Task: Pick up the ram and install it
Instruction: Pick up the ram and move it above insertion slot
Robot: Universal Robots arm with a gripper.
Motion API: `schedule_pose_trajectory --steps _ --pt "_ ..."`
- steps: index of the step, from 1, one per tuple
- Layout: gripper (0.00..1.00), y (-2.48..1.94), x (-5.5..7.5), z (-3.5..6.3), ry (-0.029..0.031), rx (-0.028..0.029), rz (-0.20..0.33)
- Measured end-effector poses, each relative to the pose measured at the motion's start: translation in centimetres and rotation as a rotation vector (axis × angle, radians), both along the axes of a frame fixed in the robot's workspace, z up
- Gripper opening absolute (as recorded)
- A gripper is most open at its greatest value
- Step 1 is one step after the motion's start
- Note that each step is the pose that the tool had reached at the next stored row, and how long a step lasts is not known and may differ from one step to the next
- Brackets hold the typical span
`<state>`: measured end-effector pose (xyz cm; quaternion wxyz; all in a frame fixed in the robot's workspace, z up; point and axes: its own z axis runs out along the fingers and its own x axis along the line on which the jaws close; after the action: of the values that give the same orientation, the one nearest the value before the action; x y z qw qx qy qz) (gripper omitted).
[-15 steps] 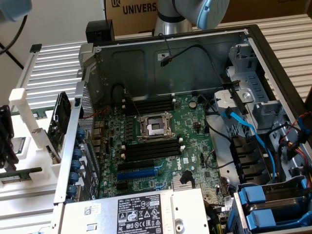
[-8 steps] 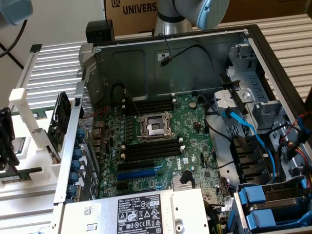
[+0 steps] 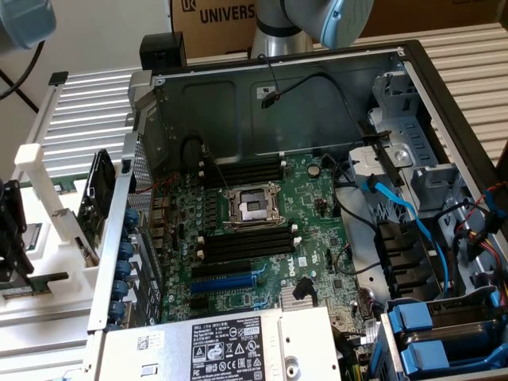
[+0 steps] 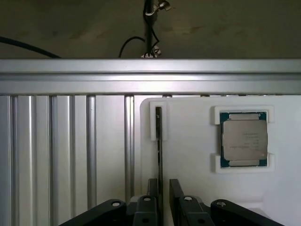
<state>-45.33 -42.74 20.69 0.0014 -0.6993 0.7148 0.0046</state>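
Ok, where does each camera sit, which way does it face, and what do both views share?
Wrist view: on the wrist, looking down past the open gripper at the ram standing on edge in the white holder, processor beside it.
Exterior view: off the arm, raised, looking down into the open computer case at the motherboard; arm at the top, gripper at the exterior view's left.
Shared: gripper, white holder, slatted table.

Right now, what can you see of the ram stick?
The ram is seen edge-on in the wrist view: a long, thin, dark strip, so its chips and label are hidden. It stands on its long edge in a narrow slot of the white holder. The open gripper straddles its near end; whether a finger touches it is unclear.
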Motion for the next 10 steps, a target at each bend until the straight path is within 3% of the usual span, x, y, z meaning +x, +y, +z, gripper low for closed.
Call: schedule_pose_trajectory --steps 4,10 --pt "0.24 0.0 -0.01 -0.1 0.0002 -0.0108 0.0" --pt "0.24 0.01 0.0 -0.15 0.0 -0.0122 0.002"
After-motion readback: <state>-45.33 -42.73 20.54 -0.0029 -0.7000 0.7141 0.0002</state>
